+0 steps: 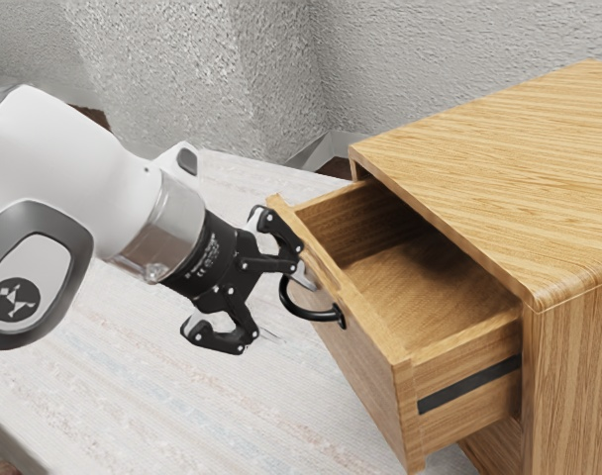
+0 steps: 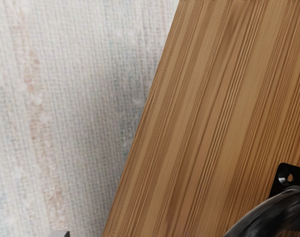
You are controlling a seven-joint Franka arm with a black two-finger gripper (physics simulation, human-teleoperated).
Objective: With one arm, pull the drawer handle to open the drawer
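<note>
Drawer (image 1: 412, 289) stands well out of the wooden cabinet (image 1: 509, 178) toward the exterior view's left, its inside bare, with the black loop handle (image 1: 311, 313) on its front face. Gripper (image 1: 274, 300) sits right at the handle's outer end with fingers spread wide, one above and one below. They aren't pinching it, and I can't tell whether either finger touches the loop. Wrist view looks along the drawer's striped wood front (image 2: 224, 123), with the pale woven table (image 2: 66, 98) beside it and the handle's dark curve (image 2: 273, 219) close under the hand.
</note>
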